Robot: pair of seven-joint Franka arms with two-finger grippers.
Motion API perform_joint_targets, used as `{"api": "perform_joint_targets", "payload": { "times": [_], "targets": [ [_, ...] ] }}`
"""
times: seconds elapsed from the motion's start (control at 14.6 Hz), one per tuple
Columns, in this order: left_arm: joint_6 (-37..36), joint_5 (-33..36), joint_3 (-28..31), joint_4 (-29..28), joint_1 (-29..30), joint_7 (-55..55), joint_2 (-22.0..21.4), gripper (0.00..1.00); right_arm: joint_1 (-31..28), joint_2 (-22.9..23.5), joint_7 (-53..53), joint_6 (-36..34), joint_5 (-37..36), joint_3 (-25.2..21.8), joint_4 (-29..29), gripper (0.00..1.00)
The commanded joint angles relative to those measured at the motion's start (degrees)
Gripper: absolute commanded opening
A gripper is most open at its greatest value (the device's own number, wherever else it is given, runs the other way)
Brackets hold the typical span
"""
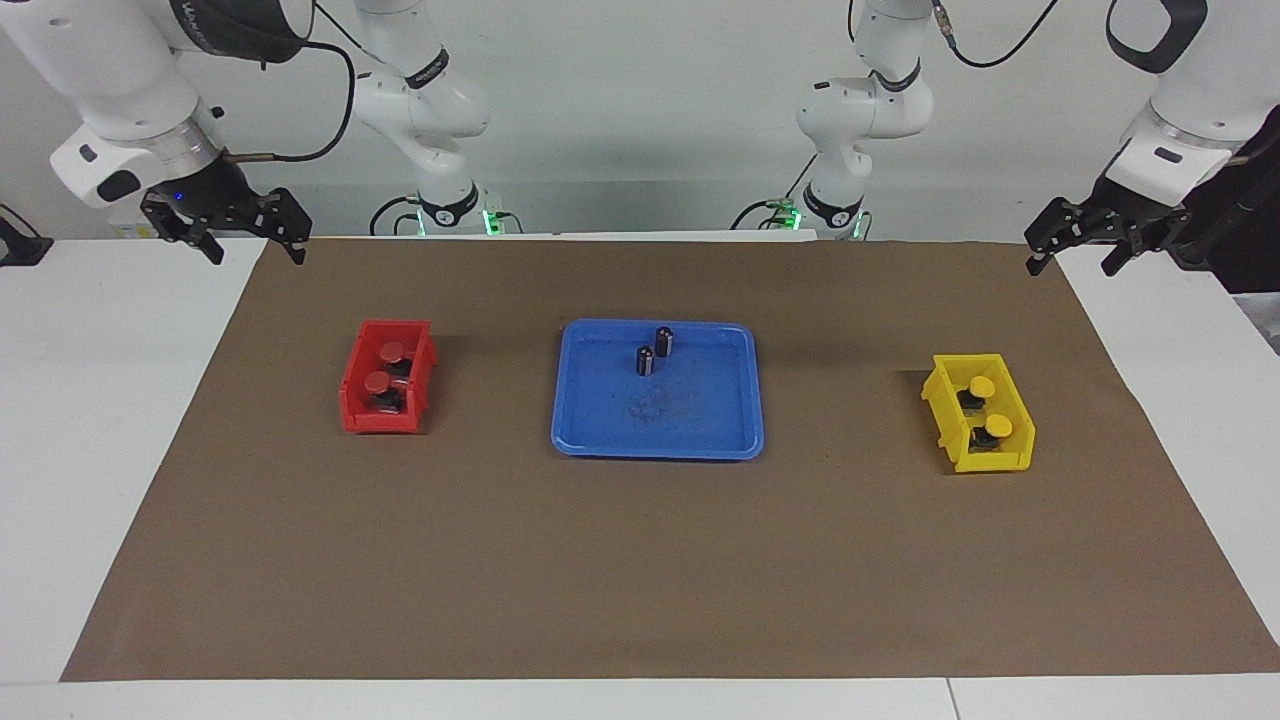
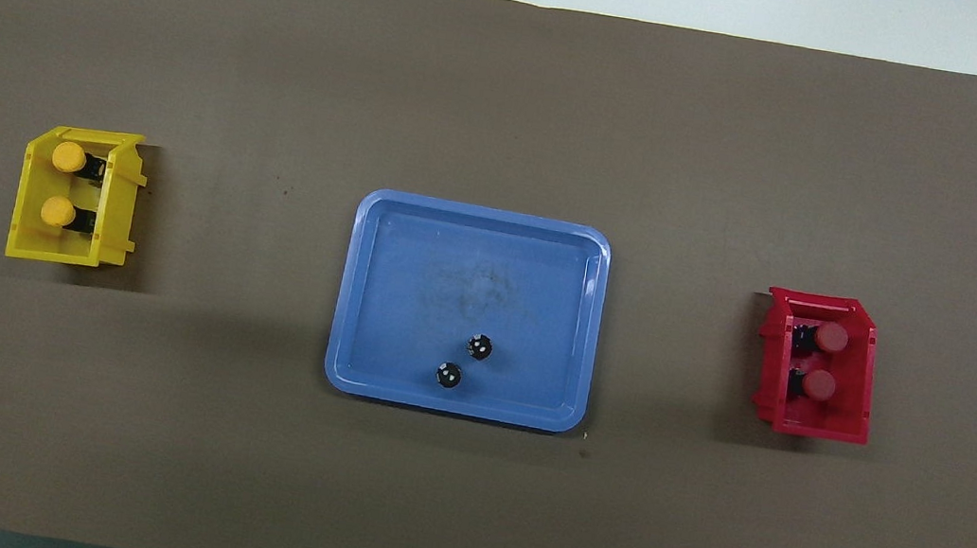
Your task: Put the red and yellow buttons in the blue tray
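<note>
Brown mat (image 1: pixel 640 560), buttons (image 1: pixel 392 352) in bins (image 1: pixel 352 405)

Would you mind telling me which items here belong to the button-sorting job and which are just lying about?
Part of the job:
- two red buttons, in the red bin
- two yellow buttons, in the yellow bin
- blue tray

Just lying about:
- two dark cylinders, standing in the tray
- brown mat

No text, label or number can be read with certainty. The right arm (image 1: pixel 130 80) bears dark lettering on its upper link and forearm band, too slanted and small to make out.
</note>
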Motion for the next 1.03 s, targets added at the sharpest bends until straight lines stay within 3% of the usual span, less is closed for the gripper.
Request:
{"api": "perform_joint_targets", "payload": {
  "times": [0.0, 0.82, 0.96],
  "targets": [
    [0.5, -0.8, 0.3, -1.5, -0.1, 0.3, -1.2, 1.00, -0.1, -0.7, -0.1, -0.9, 0.7, 0.2, -0.2, 1.00],
    [1.2, -0.8, 0.2, -1.6, -0.8, 0.2, -1.2, 1.00, 1.2, -0.5, -1.5, -0.3, 1.0, 0.5, -0.2, 1.00],
    [1.2, -0.8, 0.2, -1.6, -0.8, 0.2, -1.2, 1.00, 1.6, -0.9, -2.1, 2.6, 1.2, 0.7, -2.3, 0.97]
  ]
}}
